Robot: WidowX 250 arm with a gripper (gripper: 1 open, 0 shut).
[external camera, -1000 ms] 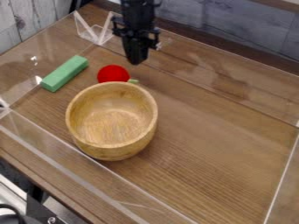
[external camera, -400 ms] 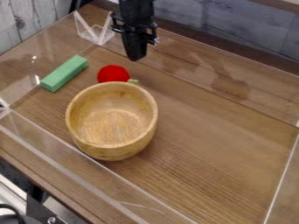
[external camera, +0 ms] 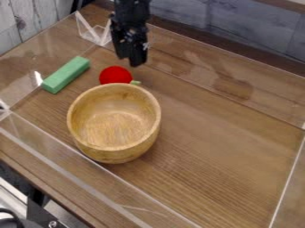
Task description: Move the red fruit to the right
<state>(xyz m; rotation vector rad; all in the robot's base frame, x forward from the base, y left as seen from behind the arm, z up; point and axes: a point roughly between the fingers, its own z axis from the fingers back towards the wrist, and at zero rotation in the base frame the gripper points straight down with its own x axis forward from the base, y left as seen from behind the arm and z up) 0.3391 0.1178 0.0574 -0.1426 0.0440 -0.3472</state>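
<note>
Gripper point(external camera: 131, 57): black, blurred, jaws apparently spread, holding nothing, arm cropped above. Red fruit point(external camera: 114, 76): matte, rounded, just behind round wooden bowl point(external camera: 113, 122); green rectangular block point(external camera: 67, 74) left of bowl.

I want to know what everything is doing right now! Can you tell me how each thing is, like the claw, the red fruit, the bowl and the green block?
Gripper: open, pointing down, just above and behind the fruit, holding nothing.
Red fruit: lying on the table beside the bowl, not held.
Bowl: upright, empty.
Green block: lying flat on the table, left of the fruit, apart from it.
</note>
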